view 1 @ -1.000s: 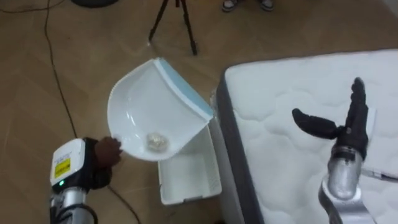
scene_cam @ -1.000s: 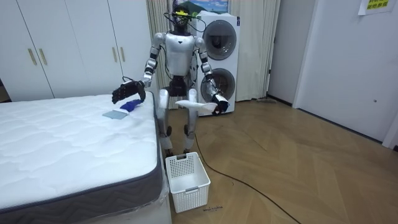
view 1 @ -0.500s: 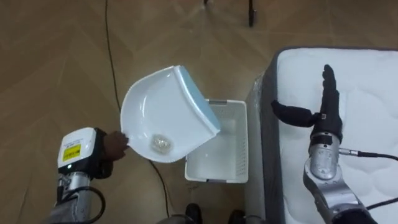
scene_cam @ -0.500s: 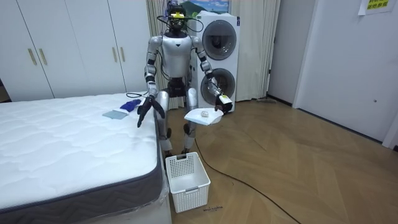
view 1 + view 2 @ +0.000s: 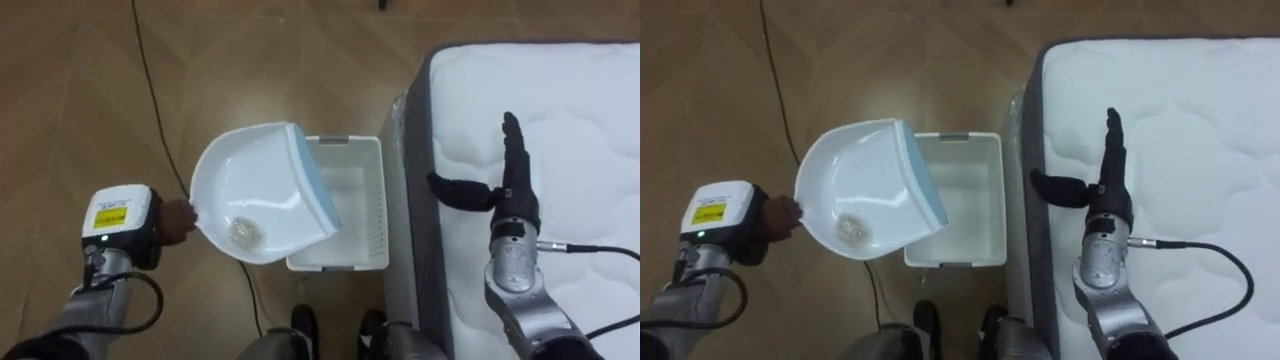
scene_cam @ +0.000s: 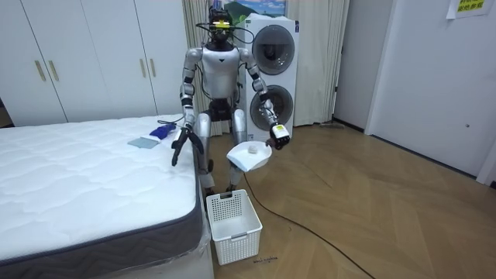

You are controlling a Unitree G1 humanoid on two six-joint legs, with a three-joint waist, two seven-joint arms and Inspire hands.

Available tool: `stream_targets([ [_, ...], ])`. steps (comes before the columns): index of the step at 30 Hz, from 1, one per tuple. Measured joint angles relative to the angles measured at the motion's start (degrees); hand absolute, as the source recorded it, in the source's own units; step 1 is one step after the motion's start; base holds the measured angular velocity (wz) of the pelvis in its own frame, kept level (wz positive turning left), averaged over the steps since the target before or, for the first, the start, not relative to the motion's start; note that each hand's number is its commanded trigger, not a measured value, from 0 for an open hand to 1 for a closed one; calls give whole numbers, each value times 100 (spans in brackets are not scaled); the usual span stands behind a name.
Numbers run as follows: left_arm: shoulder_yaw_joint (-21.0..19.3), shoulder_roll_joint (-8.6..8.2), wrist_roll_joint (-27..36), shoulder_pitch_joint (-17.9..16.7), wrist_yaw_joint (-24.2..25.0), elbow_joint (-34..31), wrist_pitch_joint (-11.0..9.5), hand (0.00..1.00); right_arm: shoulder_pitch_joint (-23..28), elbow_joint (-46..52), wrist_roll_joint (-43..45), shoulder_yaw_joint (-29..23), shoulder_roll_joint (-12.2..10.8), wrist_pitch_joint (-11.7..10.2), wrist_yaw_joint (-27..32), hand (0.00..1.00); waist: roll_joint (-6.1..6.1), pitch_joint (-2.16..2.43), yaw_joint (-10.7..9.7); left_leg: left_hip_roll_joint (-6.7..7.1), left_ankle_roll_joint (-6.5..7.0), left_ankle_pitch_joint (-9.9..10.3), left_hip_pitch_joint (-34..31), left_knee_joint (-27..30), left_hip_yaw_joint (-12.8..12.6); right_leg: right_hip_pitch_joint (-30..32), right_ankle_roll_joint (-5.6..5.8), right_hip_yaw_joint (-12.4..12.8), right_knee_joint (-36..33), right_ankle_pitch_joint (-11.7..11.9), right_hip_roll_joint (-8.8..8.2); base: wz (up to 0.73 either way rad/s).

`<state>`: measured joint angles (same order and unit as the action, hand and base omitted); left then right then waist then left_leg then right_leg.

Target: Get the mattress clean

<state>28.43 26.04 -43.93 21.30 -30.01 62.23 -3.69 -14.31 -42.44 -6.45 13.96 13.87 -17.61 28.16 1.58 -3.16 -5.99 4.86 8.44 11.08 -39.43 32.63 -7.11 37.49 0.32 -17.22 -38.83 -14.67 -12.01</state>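
Overhead, left robot hand [image 5: 172,222] gripping dustpan [image 5: 255,190] partly over basket [image 5: 374,200], right robot hand [image 5: 512,190] open above mattress [image 5: 580,110]

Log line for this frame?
left hand: grips dustpan | dustpan: holds wad, partly over basket | right hand: open above mattress

Head cams: straight down, close-up. Room cam: well back, facing robot's front. All share basket [image 5: 356,205] & bed [image 5: 570,100].
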Motion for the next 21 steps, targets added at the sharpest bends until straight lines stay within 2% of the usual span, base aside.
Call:
stream_targets([
  [3, 7, 56, -337, 124, 303, -275, 126, 100, 32, 3, 26, 1, 4, 76, -75, 0, 47, -4, -21, 2, 12, -7, -211, 116, 0, 207, -2, 39, -89, -7, -6, 0],
  [7, 221, 165, -672, 278, 694, -665, 293, 100, 35, 34, 43, 115, 2, 157, -77, 0, 87, -4, -103, 1, 16, -8, -362, 190, -1, 363, 2, 120, -184, -18, 1, 0],
  [10, 357, 175, -809, 302, 967, -924, 419, 100, 45, 40, 25, 130, 4, 252, -81, 0, 132, 0, -185, -1, 19, -7, -389, 229, -2, 377, 10, 152, -205, -24, 7, 0],
  [14, 453, 184, -1080, 302, 1310, -1117, 482, 100, 134, 42, 44, 122, 14, 279, -79, 0, 166, 4, -222, -3, 23, -10, -392, 232, -49, 468, 8, 226, -265, -24, 8, -5],
  [19, 471, 258, -1712, 294, 2061, -1603, 732, 100, 343, 454, 293, 114, 14, 334, -42, 0, 200, 20, -278, -6, 32, -15, -526, 294, -152, 676, -3, 409, -435, -51, 5, -4],
  [21, 513, 260, -1825, 301, 2275, -1625, 752, 100, 357, 500, 314, 119, 14, 346, -36, 0, 203, 21, -320, -5, 35, -13, -527, 320, -174, 702, -1, 451, -493, -58, 0, -2],
])
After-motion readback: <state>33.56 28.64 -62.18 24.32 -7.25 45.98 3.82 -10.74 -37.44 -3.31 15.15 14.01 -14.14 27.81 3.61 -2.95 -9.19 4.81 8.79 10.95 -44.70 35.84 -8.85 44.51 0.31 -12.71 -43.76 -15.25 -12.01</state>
